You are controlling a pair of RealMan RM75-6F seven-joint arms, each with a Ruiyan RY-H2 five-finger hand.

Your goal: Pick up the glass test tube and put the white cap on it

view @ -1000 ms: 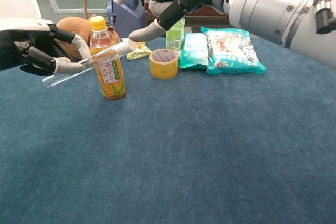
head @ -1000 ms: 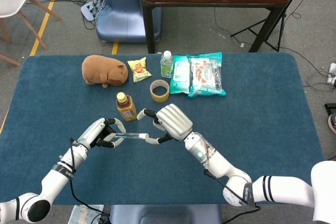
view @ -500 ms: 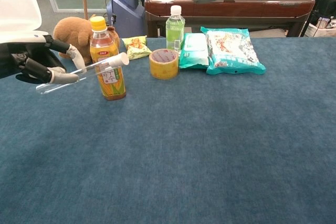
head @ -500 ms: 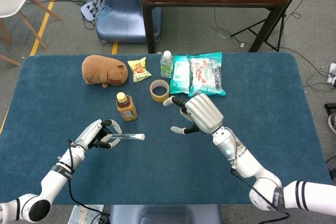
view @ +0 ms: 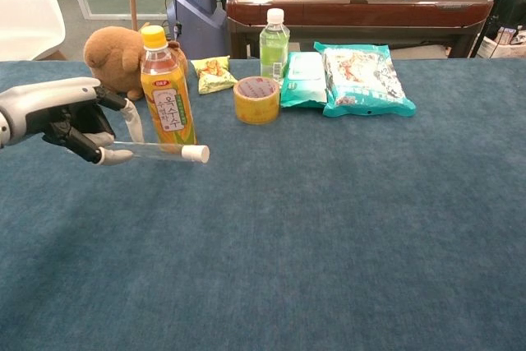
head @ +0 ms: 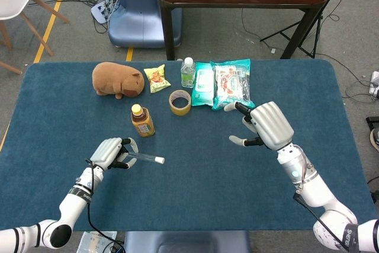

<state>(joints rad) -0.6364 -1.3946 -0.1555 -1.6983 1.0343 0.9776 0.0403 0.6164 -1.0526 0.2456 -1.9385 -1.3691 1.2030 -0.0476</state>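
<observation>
Held the glass test tube with white cap fitted, level, in left hand. Showed right hand spread, empty, whole in head view only.

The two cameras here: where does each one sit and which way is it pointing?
Head view: high up, looking steeply down on the blue table; shows both forearms, the left hand holding the white-capped glass test tube, and the open right hand.
Chest view: at chest height, well above the table, slanting down and forward across it; shows the left hand and a right fingertip at the top edge.
Both show the tube and orange tea bottle.
</observation>
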